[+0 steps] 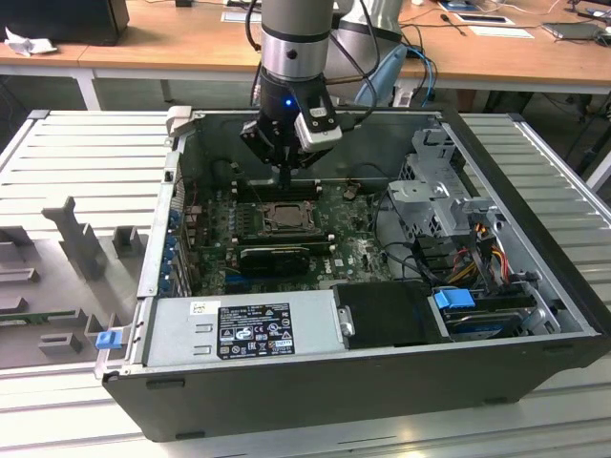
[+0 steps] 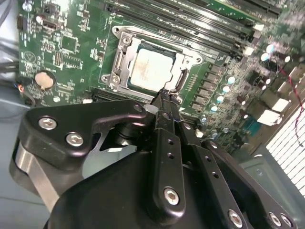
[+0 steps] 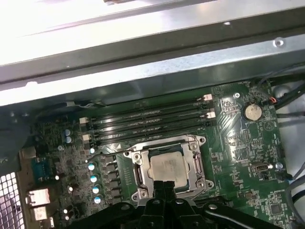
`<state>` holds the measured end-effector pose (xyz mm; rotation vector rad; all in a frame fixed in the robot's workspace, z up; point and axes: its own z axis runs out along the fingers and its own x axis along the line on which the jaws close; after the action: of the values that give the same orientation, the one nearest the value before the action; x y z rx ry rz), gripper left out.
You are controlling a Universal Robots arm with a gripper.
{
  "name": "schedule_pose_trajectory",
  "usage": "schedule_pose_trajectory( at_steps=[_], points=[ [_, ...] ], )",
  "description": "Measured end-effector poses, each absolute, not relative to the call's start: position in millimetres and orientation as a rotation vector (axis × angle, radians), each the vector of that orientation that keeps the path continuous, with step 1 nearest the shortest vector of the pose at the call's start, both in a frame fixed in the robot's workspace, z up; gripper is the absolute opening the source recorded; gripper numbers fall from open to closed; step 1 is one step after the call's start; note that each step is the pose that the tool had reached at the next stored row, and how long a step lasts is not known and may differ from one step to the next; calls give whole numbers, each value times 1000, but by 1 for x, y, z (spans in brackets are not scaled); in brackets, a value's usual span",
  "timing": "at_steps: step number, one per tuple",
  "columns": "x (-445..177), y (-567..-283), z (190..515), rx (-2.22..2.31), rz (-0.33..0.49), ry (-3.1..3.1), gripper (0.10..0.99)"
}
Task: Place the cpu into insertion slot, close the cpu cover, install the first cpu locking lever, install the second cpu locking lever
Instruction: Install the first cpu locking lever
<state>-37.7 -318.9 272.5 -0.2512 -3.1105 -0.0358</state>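
Observation:
The cpu [image 2: 151, 68] lies flat in the insertion slot [image 1: 284, 218] on the green motherboard, its silvery top showing in both wrist views. The cpu cover [image 2: 190, 59] is folded down around it, framing the chip [image 3: 167, 166] with its metal border [image 3: 198, 164]. A thin locking lever [image 2: 181, 80] runs along one side of the cover. My gripper [image 2: 165, 94] hangs just above the socket's edge, fingers pressed together with nothing between them. In the exterior view the gripper [image 1: 285, 177] sits over the socket's far side. The first wrist view has the fingertips [image 3: 164, 184] at the cover's near edge.
Black memory slots [image 3: 147, 125] run beside the socket. The open computer case [image 1: 516, 191] holds a grey power supply [image 1: 239, 329], a black box [image 1: 387, 313], a drive cage [image 1: 434, 186] and loose cables [image 1: 468, 253]. A coin battery [image 3: 251, 111] sits on the board.

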Motion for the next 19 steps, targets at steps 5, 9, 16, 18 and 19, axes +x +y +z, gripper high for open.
schedule_pose_trajectory(
  at_steps=[5,9,16,18,19],
  points=[
    [-38,-319,272,-130,-35,-3117,106],
    [-38,-319,272,10,-33,-3120,106],
    [-40,-319,272,120,-40,-3138,106],
    [-43,-319,271,121,-48,-3138,106],
    [-46,-319,271,121,-52,-3138,106]
  ],
)
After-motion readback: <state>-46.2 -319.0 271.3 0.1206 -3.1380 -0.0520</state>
